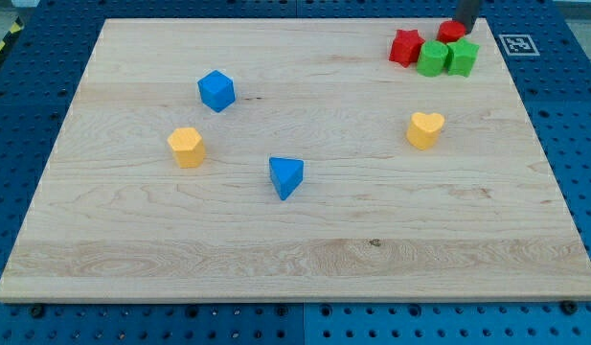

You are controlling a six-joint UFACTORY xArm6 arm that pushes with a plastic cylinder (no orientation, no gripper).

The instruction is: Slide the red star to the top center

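1. Camera view shows a pale wooden board [295, 259] on a blue pegboard table [27, 96].
2. Red star [404, 46] sits near the view's top right, touching a green block [432, 58]; a second green block [462, 57] and a partly hidden red block [452, 30] crowd beside it.
3. My tip [463, 31] — a bare rod with no jaws to open or close — stands at that red block, right of the star.
4. Elsewhere: blue cube [216, 90], blue triangle [286, 176], yellow block [186, 147], yellow heart [425, 128].
5. The star looks light, rigid and free-sliding — best pushed on its right flank, leftward.
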